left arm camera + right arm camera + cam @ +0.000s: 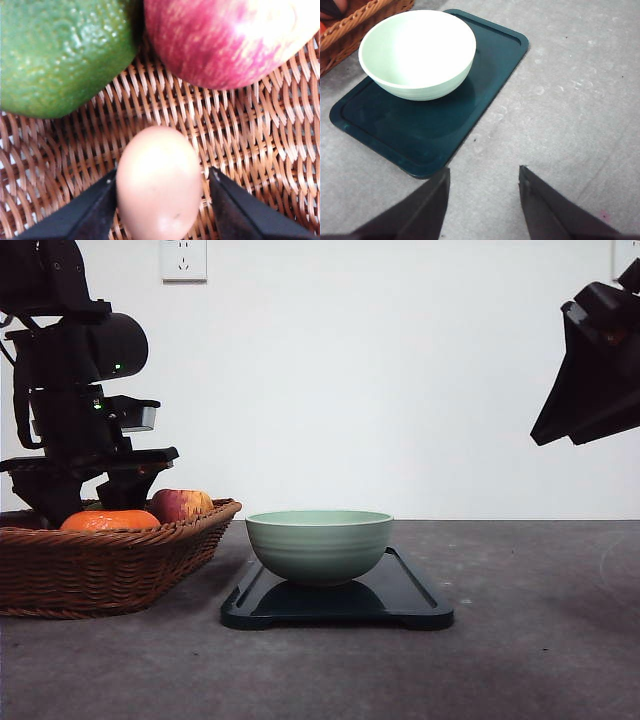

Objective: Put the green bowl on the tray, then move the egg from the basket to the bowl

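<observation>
The green bowl point(319, 544) is set on the tray point(410, 592). In the basket point(260, 150), the egg point(159, 182) is flanked by the left gripper point(161, 210), parted. The right gripper point(484, 200) is held wide, empty.

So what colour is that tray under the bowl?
Dark blue-green, almost black; the tray shows best in the right wrist view.

no readable text, label, brand, number or sign on anything here
</observation>
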